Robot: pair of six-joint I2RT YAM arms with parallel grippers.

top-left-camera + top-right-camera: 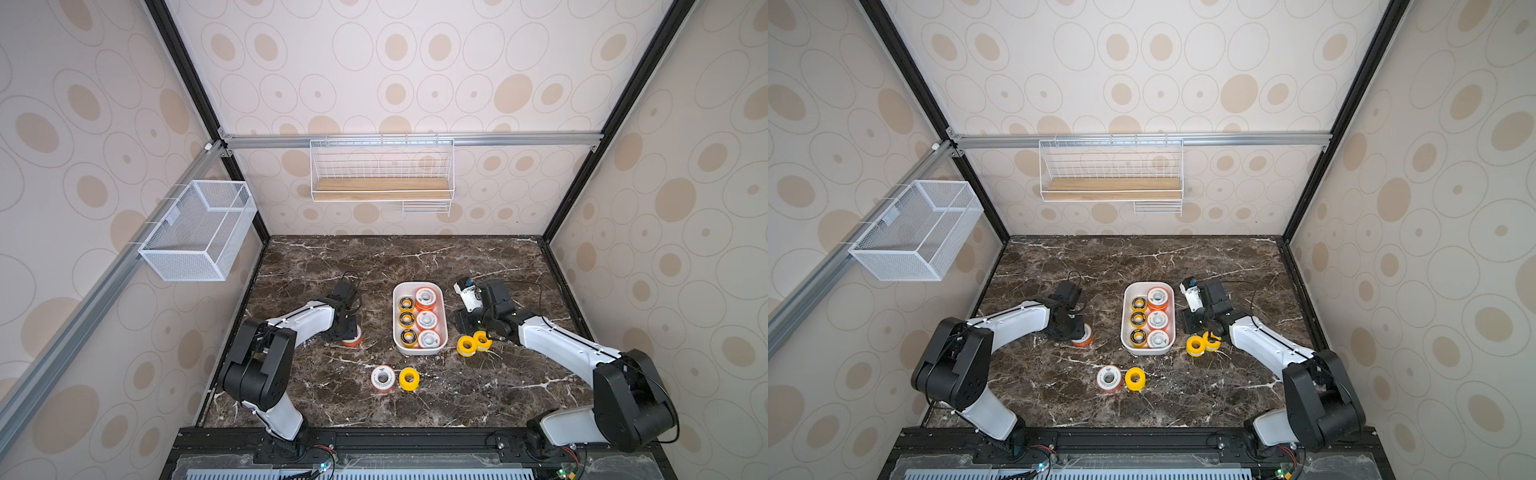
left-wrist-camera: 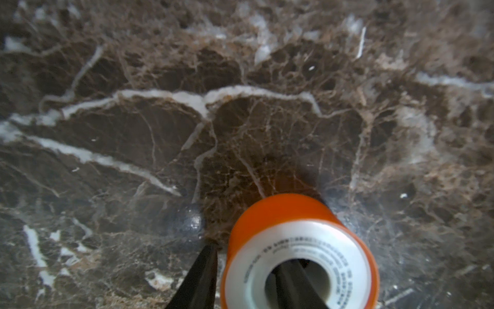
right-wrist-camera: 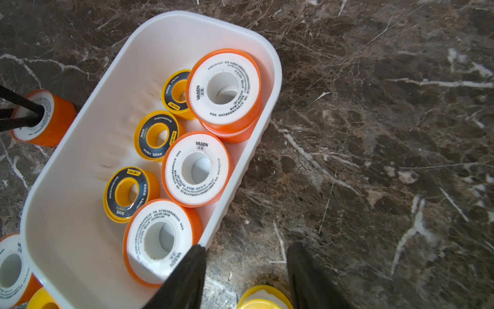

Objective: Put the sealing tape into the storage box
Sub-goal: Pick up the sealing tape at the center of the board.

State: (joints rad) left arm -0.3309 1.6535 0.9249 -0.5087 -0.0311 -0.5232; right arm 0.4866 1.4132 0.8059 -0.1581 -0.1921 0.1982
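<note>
Spools of sealing tape (image 3: 197, 168) are orange-rimmed white or yellow.

Robot test booth dressed as home: circle-patterned wallpaper panels (image 1: 395, 62) on aluminium rails (image 1: 415, 140), marble-look tabletop (image 1: 415, 257), wire shelf (image 1: 381, 174) on far wall, mesh basket (image 1: 199, 232) on left.

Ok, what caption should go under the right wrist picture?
Open right gripper beside the white storage box, part-filled with sealing tape spools.
</note>
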